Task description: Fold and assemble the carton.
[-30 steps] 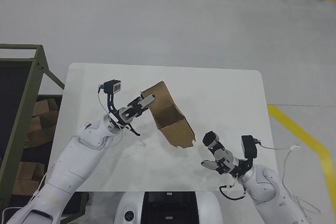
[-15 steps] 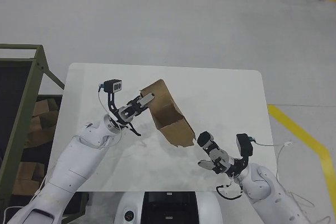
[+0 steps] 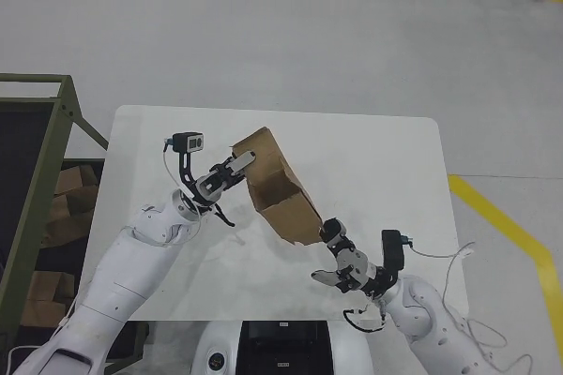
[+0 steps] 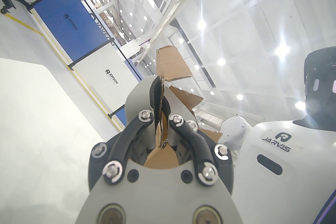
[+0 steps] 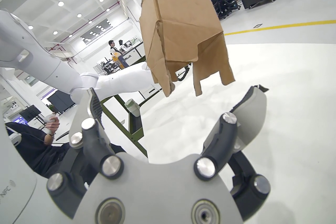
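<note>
A brown cardboard carton (image 3: pixel 277 192), partly opened into a box shape, is held up over the middle of the white table (image 3: pixel 375 150). My left gripper (image 3: pixel 242 165) is shut on a flap at the carton's upper left edge; its wrist view shows the cardboard (image 4: pixel 162 114) pinched between the fingers. My right gripper (image 3: pixel 326 251) stands open just below the carton's lower right corner, near the table's front edge. In the right wrist view the carton (image 5: pixel 181 22) hangs above the spread fingers (image 5: pixel 90 104), with loose flaps pointing down toward them.
A green metal rack (image 3: pixel 38 187) with cardboard pieces (image 3: pixel 70 202) stands off the table's left side. A yellow floor line (image 3: pixel 511 234) runs at the right. Bare table surface lies right of and behind the carton.
My right gripper has moved left and inward, from the front right to just under the carton's lower corner. The left gripper has tilted the carton slightly upward.
</note>
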You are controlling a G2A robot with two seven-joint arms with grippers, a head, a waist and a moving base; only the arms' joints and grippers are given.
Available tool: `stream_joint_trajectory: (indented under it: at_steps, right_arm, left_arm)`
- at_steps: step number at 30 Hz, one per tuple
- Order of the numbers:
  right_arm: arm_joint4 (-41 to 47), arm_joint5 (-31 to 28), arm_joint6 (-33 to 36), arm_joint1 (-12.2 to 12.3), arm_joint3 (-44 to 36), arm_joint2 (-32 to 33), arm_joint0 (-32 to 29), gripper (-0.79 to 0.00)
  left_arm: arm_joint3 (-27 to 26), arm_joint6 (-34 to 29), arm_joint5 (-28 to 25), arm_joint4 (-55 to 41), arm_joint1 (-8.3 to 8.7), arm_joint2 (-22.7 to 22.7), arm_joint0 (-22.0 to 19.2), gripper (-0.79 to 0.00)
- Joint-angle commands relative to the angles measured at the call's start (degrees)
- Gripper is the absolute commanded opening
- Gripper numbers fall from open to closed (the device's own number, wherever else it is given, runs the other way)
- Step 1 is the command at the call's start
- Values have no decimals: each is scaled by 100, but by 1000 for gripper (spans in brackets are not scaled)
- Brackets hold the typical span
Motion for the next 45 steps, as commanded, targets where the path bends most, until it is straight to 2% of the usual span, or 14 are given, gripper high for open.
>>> stream_joint_trajectory:
  at_steps: [1,5,8,10,11,27,30,31,40,42,43,44,45]
  right_arm:
    - [-134,100,-116,-30,0,-73,18,-46]
    - [-278,157,-359,-85,62,-170,91,-145]
    - [-321,160,-456,-112,108,-209,129,-259]
    - [-357,163,-519,-128,120,-227,142,-379]
    - [-382,161,-546,-134,117,-232,146,-409]
    - [-476,92,-759,-198,108,-249,133,-616]
    - [-453,58,-751,-205,113,-237,134,-711]
    - [-451,55,-745,-208,111,-232,133,-782]
    - [-425,5,-661,-217,55,-171,112,-785]
    - [-414,-10,-609,-214,30,-143,104,-785]
    - [-401,-28,-574,-210,14,-123,100,-785]
    - [-387,-51,-547,-207,1,-107,96,-785]
    - [-353,-111,-490,-198,-13,-83,90,-785]
  left_arm:
    - [-5,-11,18,4,-7,-4,2,-785]
    - [-9,-58,47,-6,-25,-16,-4,-785]
    - [-4,-97,53,-22,-37,-24,-7,-785]
    - [-1,-113,44,-30,-46,-33,-7,-785]
    - [0,-120,43,-38,-50,-34,-6,-785]
    - [40,-222,5,-128,-106,-119,35,-785]
    - [50,-246,6,-136,-117,-135,37,-785]
    - [54,-253,6,-138,-120,-140,37,-785]
    - [79,-329,38,-172,-151,-165,36,-785]
    - [90,-372,58,-196,-158,-159,28,-428]
    - [103,-393,57,-200,-162,-160,21,-203]
    - [119,-407,62,-204,-163,-162,16,-43]
    - [147,-427,80,-206,-165,-170,7,0]
